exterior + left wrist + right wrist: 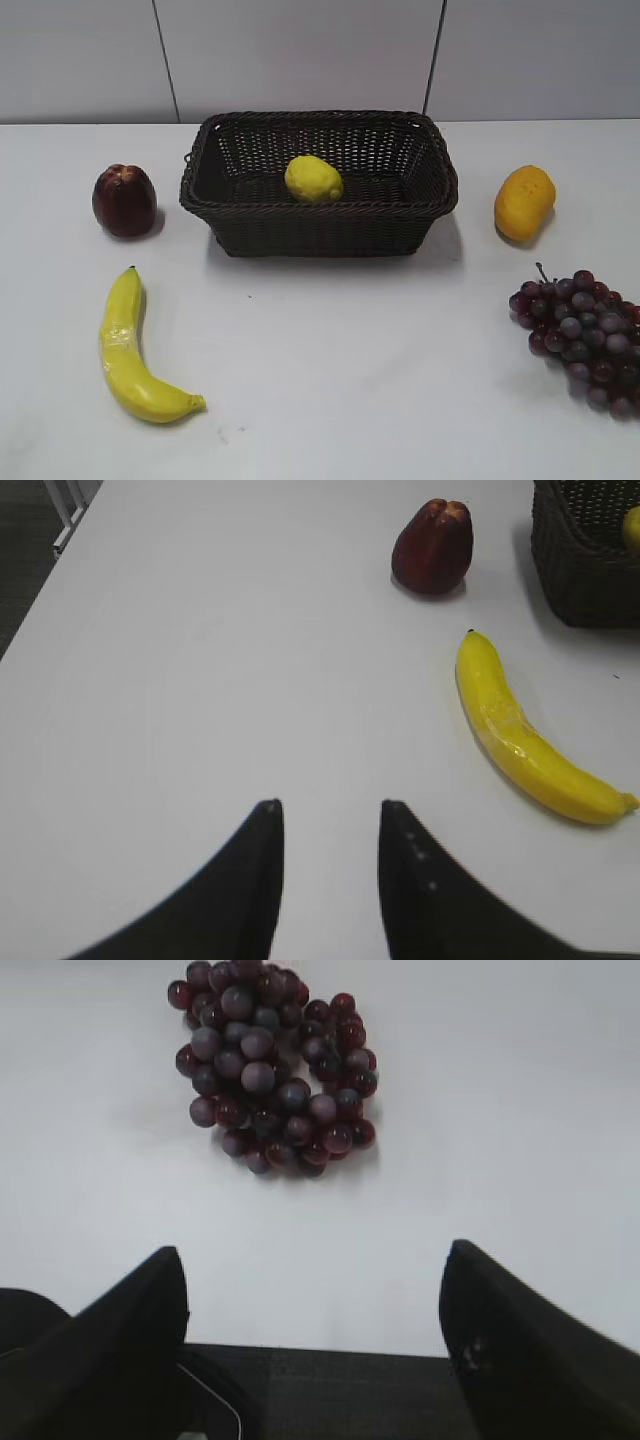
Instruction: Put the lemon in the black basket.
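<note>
Setting: a white table (330, 380) set against a pale grey panelled wall (300, 55).
Lemon: the lemon (314, 179), bright yellow with dimpled skin, lies inside the black basket (318, 232), on its floor just behind the front wall, a little left of the middle.
Basket: dark woven wicker, rectangular, with a braided rim; it stands at 12 o'clock on the table, upright. Its corner shows at the top right of the left wrist view.
Apple: a dark red apple (124, 200) stands at 9 o'clock of the basket, near it but apart.
Mango: a smooth orange-yellow mango (523, 202) lies at 3 o'clock of the basket, apart from it.
Banana: a yellow banana (135, 348) lies at 7 o'clock of the basket, well apart, curved.
Grapes: a bunch of dark purple grapes (585, 338) lies at 4 o'clock, by the table's right edge.
Left hand: the left hand (330, 870) hangs over bare table, its two black fingers slightly parted, holding nothing.
Right hand: the right hand (315, 1350) is spread wide over the table's near edge, empty, with the grapes at its 12 o'clock.
</note>
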Robot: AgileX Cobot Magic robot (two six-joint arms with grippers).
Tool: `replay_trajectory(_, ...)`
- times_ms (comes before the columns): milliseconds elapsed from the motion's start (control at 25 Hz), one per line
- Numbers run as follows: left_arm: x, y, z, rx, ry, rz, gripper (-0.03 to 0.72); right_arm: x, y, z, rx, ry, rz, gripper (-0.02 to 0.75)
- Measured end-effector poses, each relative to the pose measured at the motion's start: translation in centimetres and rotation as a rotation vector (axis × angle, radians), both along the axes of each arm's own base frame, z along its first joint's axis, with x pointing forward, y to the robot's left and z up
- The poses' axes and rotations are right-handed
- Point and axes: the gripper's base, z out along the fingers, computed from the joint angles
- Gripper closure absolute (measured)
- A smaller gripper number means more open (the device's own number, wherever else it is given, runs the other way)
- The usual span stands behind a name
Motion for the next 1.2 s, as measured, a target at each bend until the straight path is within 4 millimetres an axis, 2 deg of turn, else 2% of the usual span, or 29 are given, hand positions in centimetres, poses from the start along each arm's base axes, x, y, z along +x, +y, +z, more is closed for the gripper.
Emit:
replay_trajectory(680,0.0,0.0,0.0,0.000,0.000,0.000,0.449,-4.4,-0.1,0.8,0.006,-0.279,0.000,0.178)
replay_trajectory(1200,0.0,0.0,0.0,0.000,0.000,0.000,0.449,-5.6,-0.1,0.8,0.007,-0.355,0.001,0.178)
